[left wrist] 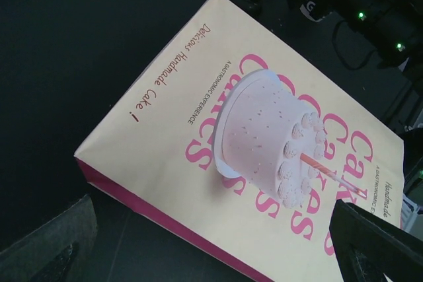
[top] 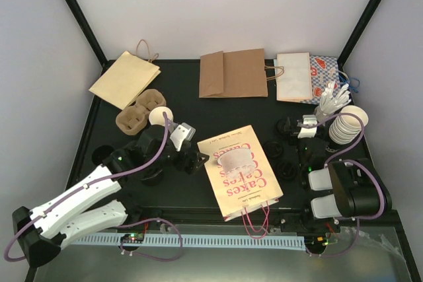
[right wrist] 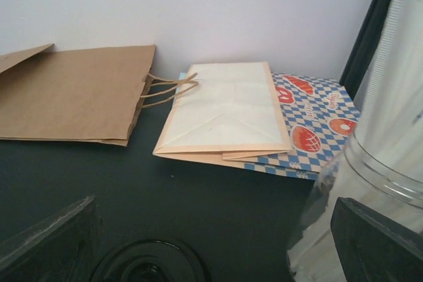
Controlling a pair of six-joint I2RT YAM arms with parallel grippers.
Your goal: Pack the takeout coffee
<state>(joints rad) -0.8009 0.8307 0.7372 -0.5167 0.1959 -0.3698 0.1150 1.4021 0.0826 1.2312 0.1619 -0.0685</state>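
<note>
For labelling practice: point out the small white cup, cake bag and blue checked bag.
small white cup [top: 160, 116], top view, mouth.
cake bag [left wrist: 264, 137], left wrist view, printed cake.
blue checked bag [right wrist: 317, 113], right wrist view, checked face.

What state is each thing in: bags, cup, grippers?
Yellow paper bag with pink Cakes lettering: flat, unopened.
Brown paper bag: flat, folded.
White paper bag: flat, over the blue-checked bag.
Small white paper cup: unpacked, beside cardboard carrier.
Left gripper: open, empty.
Right gripper: open, empty.

Worktop [top: 218, 113] tally
Five bags: tan bag [top: 124, 78], brown bag [top: 231, 72], cream bag [top: 293, 77], checked bag [top: 328, 70], Cakes bag [top: 241, 176]; one white cup [top: 160, 116]; one cup carrier [top: 140, 110]; one cup stack [top: 347, 125].
</note>
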